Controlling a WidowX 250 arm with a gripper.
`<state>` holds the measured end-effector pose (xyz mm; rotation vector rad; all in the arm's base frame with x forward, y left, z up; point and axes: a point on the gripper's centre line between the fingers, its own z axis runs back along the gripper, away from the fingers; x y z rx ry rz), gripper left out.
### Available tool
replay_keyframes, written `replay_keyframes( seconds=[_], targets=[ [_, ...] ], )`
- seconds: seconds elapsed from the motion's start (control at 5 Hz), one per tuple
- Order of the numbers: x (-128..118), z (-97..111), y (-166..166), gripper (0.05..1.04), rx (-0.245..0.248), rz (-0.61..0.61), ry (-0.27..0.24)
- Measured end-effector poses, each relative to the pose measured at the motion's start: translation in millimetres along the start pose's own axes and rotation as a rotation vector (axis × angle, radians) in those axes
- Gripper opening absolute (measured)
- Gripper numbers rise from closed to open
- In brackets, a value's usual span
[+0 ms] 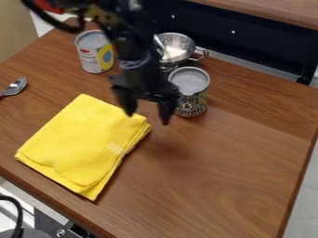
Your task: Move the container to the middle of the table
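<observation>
The gripper [148, 107] is above the wooden table [236, 176], in the far half and a little to the left of the middle. It points down, and its two fingers are apart, with table surface visible between them. The right-side finger, as seen in the view, overlaps the left edge of a can with a vegetable label [191, 103]; I cannot tell if they touch. This can stands upright, just to the right of the gripper.

Which container the task means, I cannot tell. Besides this can, there is a shiny metal bowl [178, 44] with a loop handle, just behind it at the far side, and another can with a yellow and white label [94, 56], upright at the far left. None of these three is in the middle of the table.

A folded yellow cloth [81, 144] lies flat on the left part, nearer than the gripper. At the left edge there is a spoon [16, 87].
</observation>
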<state>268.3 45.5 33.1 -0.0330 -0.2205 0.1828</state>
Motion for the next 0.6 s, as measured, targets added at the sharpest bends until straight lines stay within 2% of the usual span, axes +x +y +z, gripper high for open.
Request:
replay_keyframes(
  seconds=[0.2,0.4,0.6],
  targets=[
    [-2.6,12.7,26.5,0.995,0.088,0.154,-0.141],
    [-2.9,19.9,53.5,0.995,0.141,0.302,-0.145],
    [1.8,23.6,100.2,0.995,0.235,0.521,-0.157]
  ],
)
